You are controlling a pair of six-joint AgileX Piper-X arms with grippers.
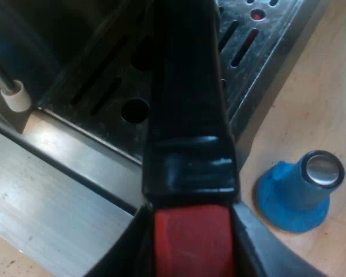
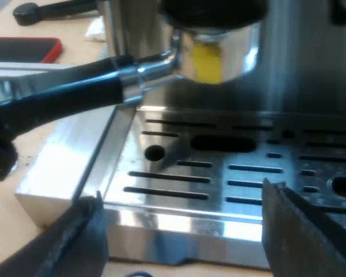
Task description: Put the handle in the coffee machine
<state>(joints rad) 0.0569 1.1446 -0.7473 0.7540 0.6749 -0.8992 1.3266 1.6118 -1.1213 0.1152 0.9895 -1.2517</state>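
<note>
The metal holder's dark handle [image 1: 187,115] runs out over the machine's drip tray [image 1: 104,98], and its red end [image 1: 190,242] sits between the fingers of my left gripper [image 1: 190,251], which is shut on it. In the right wrist view the holder's metal basket [image 2: 219,49] sits up against the machine's brewing head [image 2: 213,8], with its handle [image 2: 69,95] slanting out toward my left gripper [image 2: 0,144]. My right gripper [image 2: 181,231] hangs open at the drip tray's front edge [image 2: 179,216], holding nothing.
A blue tamper [image 1: 297,193] with a metal top stands on the wooden table beside the drip tray. The steam wand's white tip [image 1: 14,95] hangs near the tray's corner. A flat dark thing with a red edge [image 2: 23,49] lies on the table beyond the machine.
</note>
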